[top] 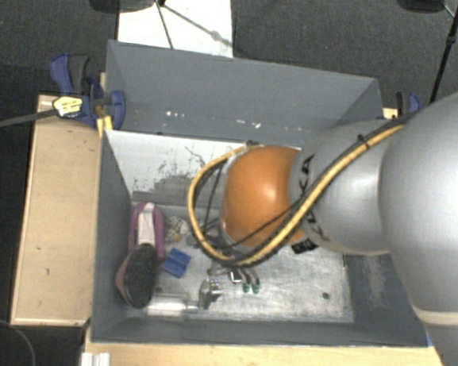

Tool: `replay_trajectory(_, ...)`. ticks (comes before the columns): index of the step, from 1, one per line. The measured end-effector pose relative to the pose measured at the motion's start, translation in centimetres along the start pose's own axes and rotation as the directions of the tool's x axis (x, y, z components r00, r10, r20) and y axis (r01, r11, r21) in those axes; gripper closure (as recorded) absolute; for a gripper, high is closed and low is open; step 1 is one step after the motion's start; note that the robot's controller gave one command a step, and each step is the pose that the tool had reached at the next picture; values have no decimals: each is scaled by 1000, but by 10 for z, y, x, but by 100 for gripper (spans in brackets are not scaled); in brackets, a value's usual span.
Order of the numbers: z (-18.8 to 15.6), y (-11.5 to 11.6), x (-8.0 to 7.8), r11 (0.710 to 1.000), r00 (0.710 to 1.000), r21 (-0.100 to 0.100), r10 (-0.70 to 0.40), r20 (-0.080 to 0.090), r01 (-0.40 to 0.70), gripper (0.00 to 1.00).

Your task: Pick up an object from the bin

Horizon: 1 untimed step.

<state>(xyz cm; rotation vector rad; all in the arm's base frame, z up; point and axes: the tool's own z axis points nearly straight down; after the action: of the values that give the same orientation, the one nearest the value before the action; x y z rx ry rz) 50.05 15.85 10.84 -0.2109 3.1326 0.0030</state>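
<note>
Camera view: the arm (420,179) reaches into the bin (113,232) from the right. Its orange cover (256,192) and looped cables (202,216) hang above the middle of the floor. The gripper (224,281) sits beneath the cover, low over the front-middle of the floor. Most of it is hidden by the wrist. Whether its jaws are open or closed cannot be told, and nothing can be seen in its grasp.

Contents: few loose things, all in the left half of the bin.
- A small blue block (176,263) lies just left of the gripper and is the nearest thing to it.
- A brush (140,270), with a purple handle and dark rounded head, lies beside the left wall, just left of the block.
- A clear piece (167,302) lies along the front wall, below the block; its kind is uncertain.

The right half of the floor is bare metal.

Progress, as judged: the gripper is down inside the bin and near the blue block, but no pick is confirmed. No thing is lifted clear of the floor. Closing on a thing and raising it out remain to be done.
</note>
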Motion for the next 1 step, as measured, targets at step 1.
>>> replay_trajectory(1, -22, 37, -26, 995, 995, 5, 97, 0, -97, 0)
